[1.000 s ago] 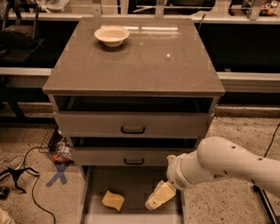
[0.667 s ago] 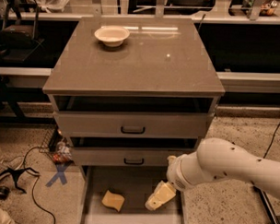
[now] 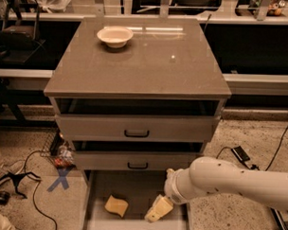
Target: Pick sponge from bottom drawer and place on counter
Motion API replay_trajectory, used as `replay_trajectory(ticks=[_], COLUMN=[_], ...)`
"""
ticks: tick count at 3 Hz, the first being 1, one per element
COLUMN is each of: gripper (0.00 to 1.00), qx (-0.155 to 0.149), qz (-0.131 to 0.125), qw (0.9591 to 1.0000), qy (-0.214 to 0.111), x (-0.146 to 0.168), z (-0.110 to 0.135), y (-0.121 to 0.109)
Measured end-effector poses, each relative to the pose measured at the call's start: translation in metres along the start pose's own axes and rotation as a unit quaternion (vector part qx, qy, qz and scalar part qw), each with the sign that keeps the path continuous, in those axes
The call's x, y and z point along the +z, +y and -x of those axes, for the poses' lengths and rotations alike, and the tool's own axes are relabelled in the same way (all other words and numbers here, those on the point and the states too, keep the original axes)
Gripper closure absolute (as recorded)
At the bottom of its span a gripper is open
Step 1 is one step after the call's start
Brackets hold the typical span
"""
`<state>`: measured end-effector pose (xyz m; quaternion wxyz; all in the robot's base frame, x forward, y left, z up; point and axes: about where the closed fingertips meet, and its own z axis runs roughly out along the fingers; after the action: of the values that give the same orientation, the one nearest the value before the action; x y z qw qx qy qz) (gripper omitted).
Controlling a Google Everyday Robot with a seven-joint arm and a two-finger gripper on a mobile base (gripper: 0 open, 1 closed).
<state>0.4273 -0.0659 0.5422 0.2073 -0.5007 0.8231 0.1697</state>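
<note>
We have one arm to work with, and its gripper (image 3: 158,208) hangs low inside the open bottom drawer (image 3: 132,185), over the right part of the drawer floor. We cannot tell whether the gripper is open or closed, but we see nothing held in it.

The sponge (image 3: 116,205) lies flat on the drawer floor just beside the gripper, off to its left as the camera sees it and at about the same depth in the drawer. The two are apart, with a strip of bare floor between them. The sponge sits a little askew, and its longer side seems to us to run roughly across the drawer, pointing more or less toward the gripper. So we judge that the coming move is a further descent, with the gripper still to the right of the sponge.

The counter (image 3: 150,65) is well above the gripper and farther from the camera.

By our count there is one sponge, one white bowl (image 3: 115,36) at the counter's far left corner, three drawers in the cabinet with only the lowest pulled fully out, and one gripper.
</note>
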Motion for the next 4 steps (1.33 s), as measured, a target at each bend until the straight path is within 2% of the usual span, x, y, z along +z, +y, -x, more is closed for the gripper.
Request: replay_trajectory(ticks=[1, 2, 3, 4], gripper=[0.00, 0.00, 0.00, 0.00], qx=[-0.013, -0.021, -0.003, -0.003], qz=[0.016, 0.027, 0.054, 0.054], qw=[0.9991, 0.9961, 0.9948, 0.9948], qy=[-0.038, -0.081, -0.086, -0.086], x=[0.074, 0.114, 0.145, 0.145], z=[-0.023, -0.033, -0.049, -0.049], y=[-0.014, -0.033, -0.018, -0.018])
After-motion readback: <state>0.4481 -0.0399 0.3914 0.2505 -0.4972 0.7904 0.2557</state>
